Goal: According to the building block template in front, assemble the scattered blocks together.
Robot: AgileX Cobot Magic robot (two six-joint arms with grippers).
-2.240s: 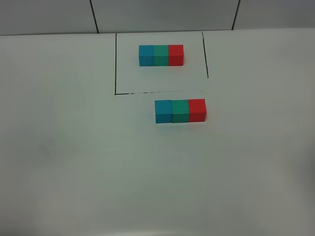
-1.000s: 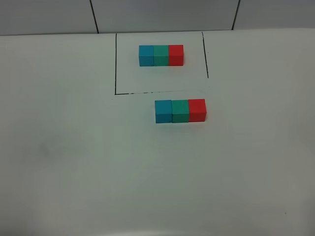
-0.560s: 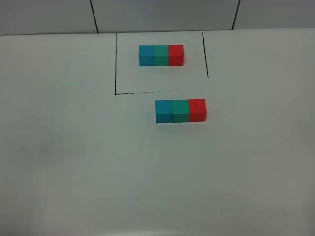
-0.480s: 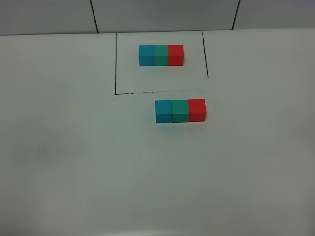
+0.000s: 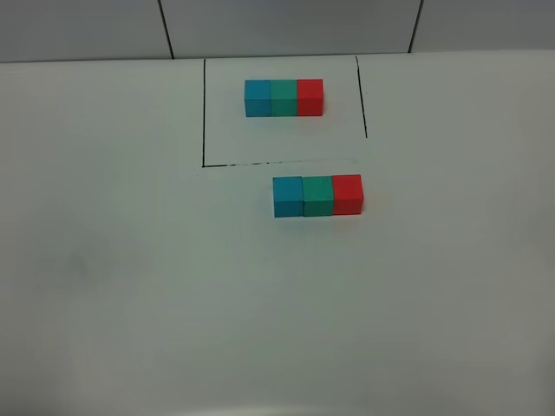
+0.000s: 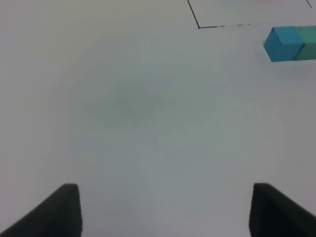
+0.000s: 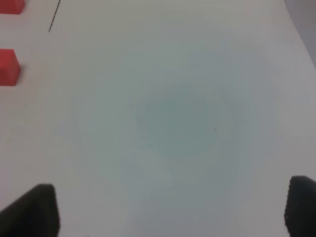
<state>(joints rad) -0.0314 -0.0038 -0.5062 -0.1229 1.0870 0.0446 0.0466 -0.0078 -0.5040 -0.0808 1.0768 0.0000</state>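
The building block template (image 5: pixel 284 97) is a tight row of blue, teal-green and red cubes inside a thin black outline (image 5: pixel 204 113) at the back of the table. In front of it, outside the outline, the blue block (image 5: pixel 288 196), teal-green block (image 5: pixel 318 195) and red block (image 5: pixel 347 192) stand touching in one row, in the same colour order. The left wrist view shows the blue block (image 6: pixel 282 43), and the right wrist view shows the red block (image 7: pixel 9 66). My left gripper (image 6: pixel 165 212) and right gripper (image 7: pixel 168 207) are open, empty and far from the blocks. Neither shows in the exterior view.
The white table (image 5: pixel 130 286) ends at a grey tiled wall (image 5: pixel 277 26) behind the outline. The outline's corner shows in the left wrist view (image 6: pixel 198 26). The table's right edge shows in the right wrist view (image 7: pixel 298 29).
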